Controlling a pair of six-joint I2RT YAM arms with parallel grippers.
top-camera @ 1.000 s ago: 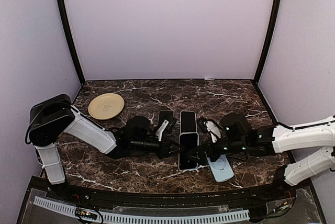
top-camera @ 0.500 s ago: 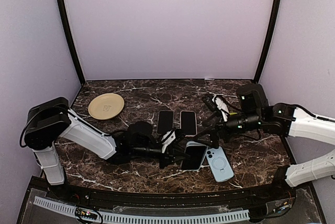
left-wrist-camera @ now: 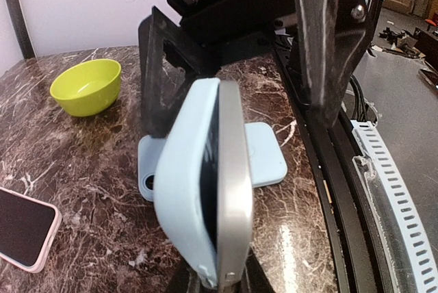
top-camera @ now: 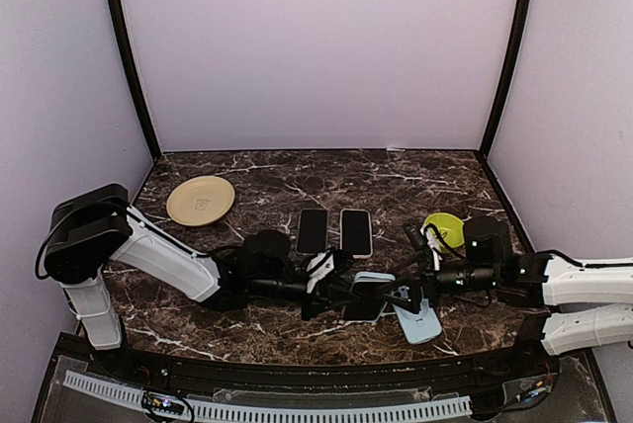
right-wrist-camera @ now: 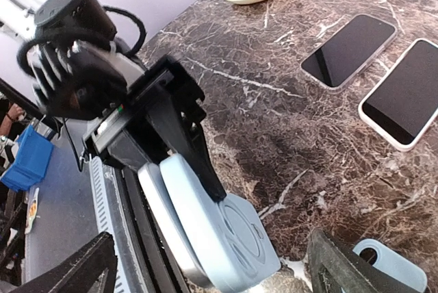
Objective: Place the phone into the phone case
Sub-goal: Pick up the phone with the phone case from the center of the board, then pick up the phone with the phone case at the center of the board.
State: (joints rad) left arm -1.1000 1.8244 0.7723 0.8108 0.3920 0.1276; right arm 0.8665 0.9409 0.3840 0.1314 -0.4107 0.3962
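Observation:
My left gripper (top-camera: 341, 291) is shut on the phone (left-wrist-camera: 234, 183), a silver-edged handset held on edge just above the table. A light blue phone case (left-wrist-camera: 183, 190) sits against its back, gaping at one side. In the right wrist view the phone and case (right-wrist-camera: 209, 228) hang from the left gripper's black finger (right-wrist-camera: 183, 125). My right gripper (top-camera: 407, 295) stands open just right of them, its fingers (left-wrist-camera: 327, 40) spread on either side of the phone without touching it.
A second light blue case (top-camera: 419, 320) lies flat at the front right. Two phones (top-camera: 313, 230) (top-camera: 356, 232) lie side by side mid-table. A lime bowl (top-camera: 444, 230) stands at the right and a beige plate (top-camera: 201, 200) at the back left.
The right arm lifted away to the back right, then came down again beside the phone, uncovering the bowl. The left gripper tipped the cased phone lower and kept hold of it.

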